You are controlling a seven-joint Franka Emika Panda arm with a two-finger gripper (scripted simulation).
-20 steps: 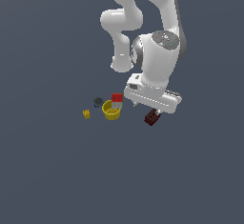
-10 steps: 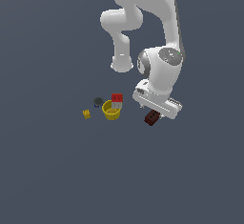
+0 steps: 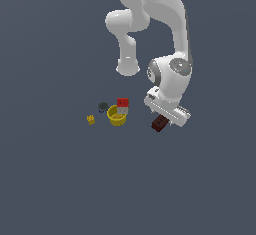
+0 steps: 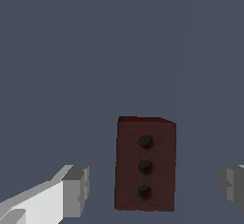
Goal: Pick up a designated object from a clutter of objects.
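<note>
The designated object is a dark red-brown block [image 4: 145, 163] with three dark holes in a row on its upper face. In the exterior view this block [image 3: 159, 123] lies on the grey floor, just below the arm's hand. My gripper [image 4: 155, 189] is open, and the block lies between its two grey fingertips [image 4: 76, 189] without touching either. In the exterior view the gripper [image 3: 164, 120] hangs right over the block, partly hiding it. The clutter of objects lies toward the exterior view's left of the block.
A yellow bowl [image 3: 117, 116] stands with a red-and-white cube [image 3: 122, 104] at its far rim. A small dark grey round thing [image 3: 103, 106] and a tiny yellow piece [image 3: 91, 120] lie further to the exterior view's left. The arm's white base post [image 3: 128, 64] stands behind.
The hand has come down and tilted over the block; its fingers now straddle it. The block and the other items have not moved.
</note>
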